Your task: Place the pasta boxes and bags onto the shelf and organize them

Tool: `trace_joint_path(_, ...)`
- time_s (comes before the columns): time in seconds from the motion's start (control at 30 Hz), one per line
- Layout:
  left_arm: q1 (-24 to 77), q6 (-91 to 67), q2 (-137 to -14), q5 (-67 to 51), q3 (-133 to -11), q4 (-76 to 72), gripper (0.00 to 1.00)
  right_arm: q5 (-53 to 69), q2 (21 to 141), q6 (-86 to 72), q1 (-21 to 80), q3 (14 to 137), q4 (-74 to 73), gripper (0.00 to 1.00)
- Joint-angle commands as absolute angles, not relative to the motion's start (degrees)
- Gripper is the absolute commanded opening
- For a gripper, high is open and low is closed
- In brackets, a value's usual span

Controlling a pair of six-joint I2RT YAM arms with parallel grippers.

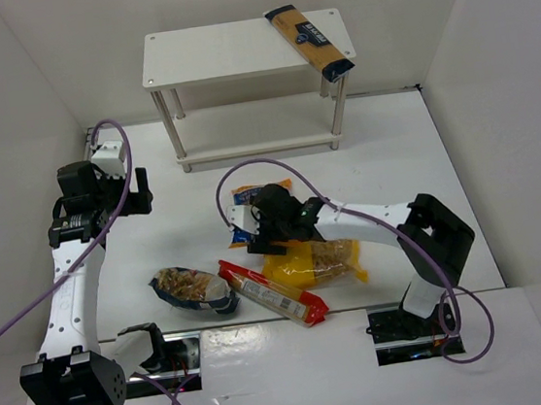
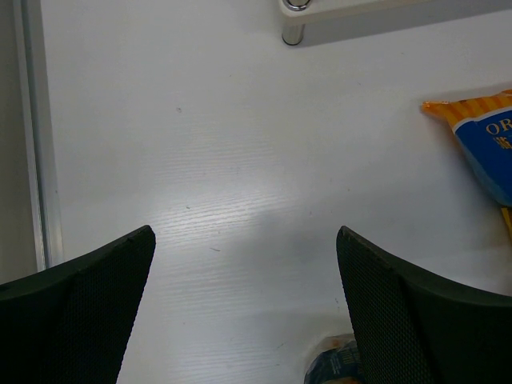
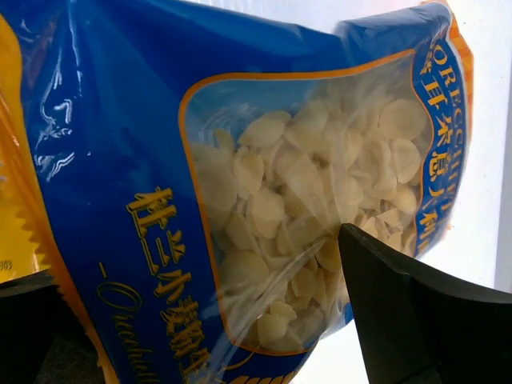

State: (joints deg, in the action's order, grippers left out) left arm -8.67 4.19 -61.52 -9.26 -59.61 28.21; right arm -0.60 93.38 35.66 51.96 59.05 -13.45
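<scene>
Find the right hand (image 1: 277, 216) spread wide and straddling the blue-and-orange bag (image 3: 160, 120), lying on the worktop (image 1: 421, 146) directly beneath it and filling the wrist view from finger to finger; not yet clamped, by the look of the gap. Treat this as the grasp before the carry. Close slowly across the bag's body rather than on a loose corner, pinching enough film to hold without crushing the pale shell-shaped pasta visible through its clear window. Lift straight up before swinging, minding the yellow bag (image 1: 321, 260) just behind the hand, under the forearm, touching or nearly touching the target. Carry forward to the shelf (image 1: 214, 52), well ahead of the hand. Note there the long tan-and-navy packet (image 1: 309, 40), laid aslant on the top board, ahead and to the hand's right, one end overhanging the front corner. Set the bag down to the left of that packet, flat and square to the board's edge. Leave the left hand (image 2: 244, 240) alone: wide too, holding nothing, above the worktop, with the bag's edge off to its right.
</scene>
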Motion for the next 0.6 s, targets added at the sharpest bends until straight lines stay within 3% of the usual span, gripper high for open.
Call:
trace_joint_path(0.0,-8.9,3.9,-60.8,-9.8,-59.4,26.5,1.0,1.2,95.9,34.9,52.2,62.2,-14.1,0.95)
trace_joint_path(0.2,-8.9,3.9,-60.8,-10.3,-59.4,26.5,1.0,9.5,93.2,30.0,52.2,69.3,-22.0,0.96)
trace_joint_path(0.33,-8.9,3.9,-60.8,-10.3,-59.4,26.5,1.0,-2.0,92.1,31.9,53.3,68.2,-20.7,0.73)
trace_joint_path(0.57,-8.9,3.9,-60.8,-10.8,-59.4,26.5,1.0,-9.2,85.0,37.1,46.0,59.3,-17.1,0.73)
